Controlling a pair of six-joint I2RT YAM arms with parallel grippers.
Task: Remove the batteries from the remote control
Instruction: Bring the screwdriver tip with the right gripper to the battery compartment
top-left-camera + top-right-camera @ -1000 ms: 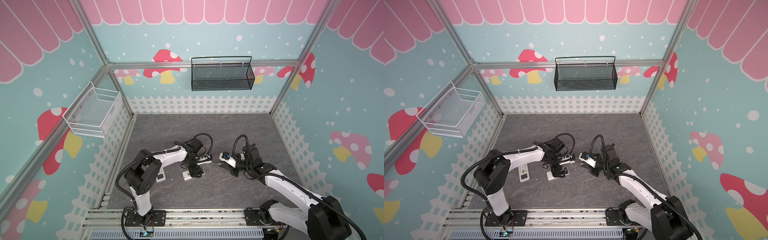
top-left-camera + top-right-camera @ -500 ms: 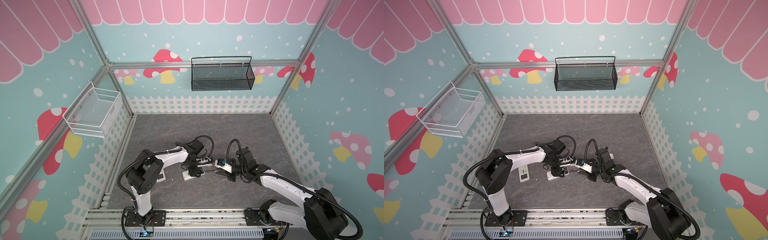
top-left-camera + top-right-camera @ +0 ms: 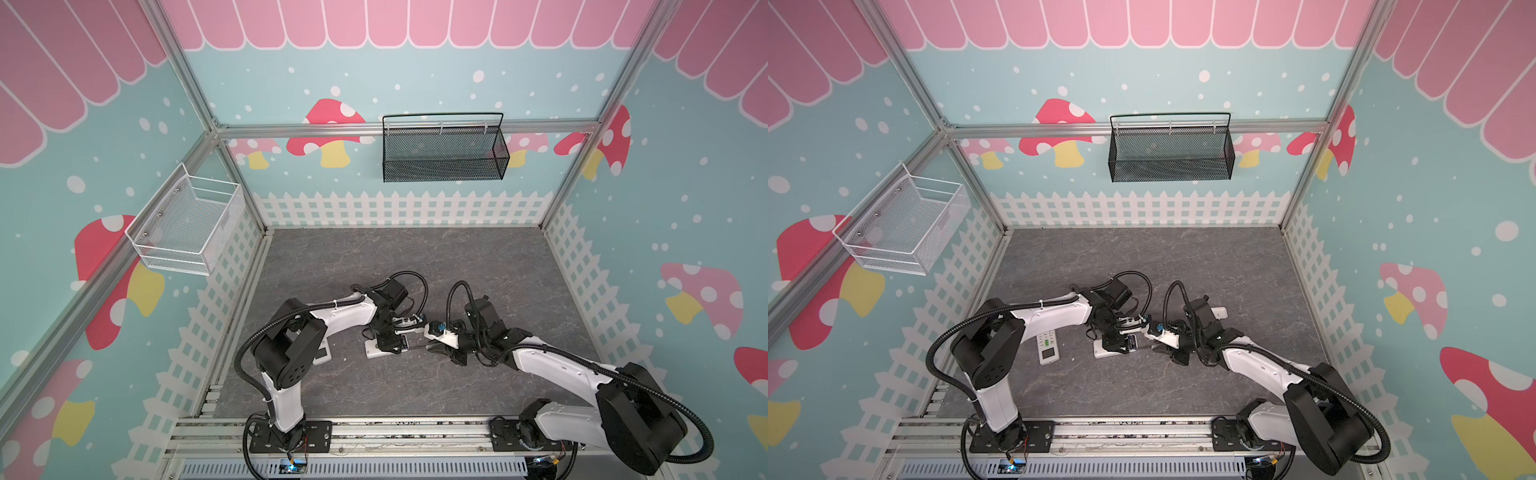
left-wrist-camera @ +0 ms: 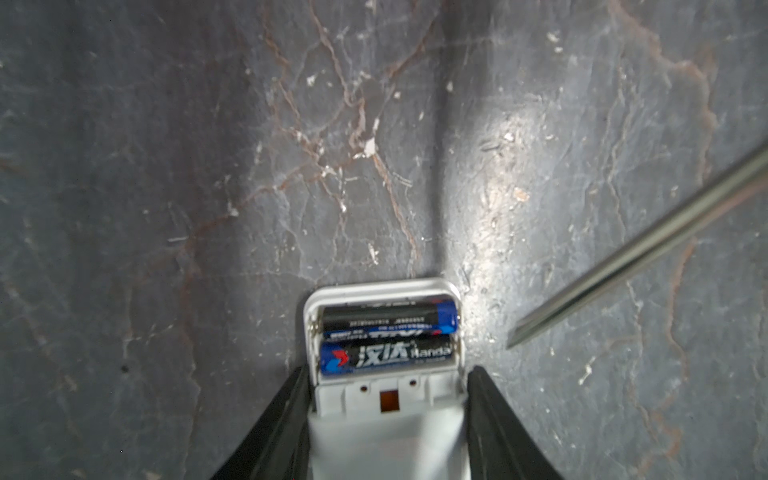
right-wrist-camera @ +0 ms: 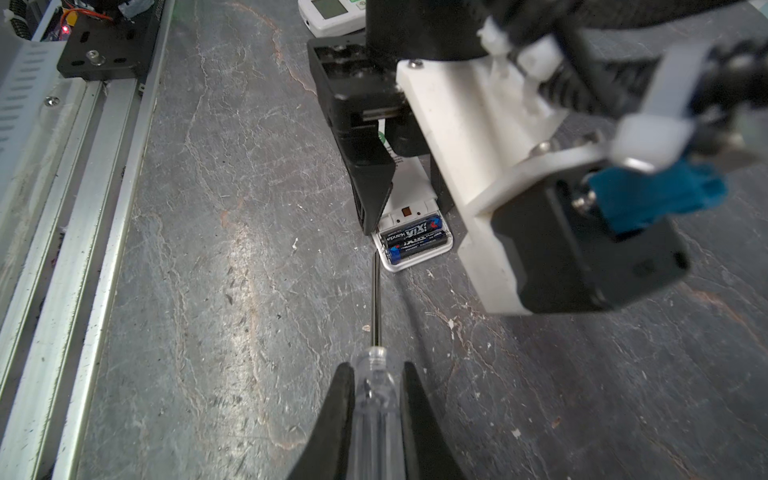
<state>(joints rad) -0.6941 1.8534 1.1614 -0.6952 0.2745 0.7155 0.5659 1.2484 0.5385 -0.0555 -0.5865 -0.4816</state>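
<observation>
Clamping the white remote (image 4: 386, 440) from both long sides, the left gripper (image 4: 390, 372) is seen with one black finger pressed against each edge, just behind the open battery compartment. Two dark batteries (image 4: 386, 353) with blue ends are seated side by side in that compartment, at the very end of the remote. The remote is laid flat, back side up, on the grey marbled tabletop (image 4: 166, 166).

The right gripper (image 5: 378, 370) is closed on a screwdriver (image 5: 376, 299), whose clear handle is held between both fingers. The steel shaft is directed toward the remote. Its tip is positioned just beside the compartment end, clear of the batteries.

In both top views the two grippers are located close together near the middle of the tabletop, facing each other. A second remote (image 3: 1047, 347), display and buttons up, is placed apart from the first on the left arm's side and is partly covered by that arm.
</observation>
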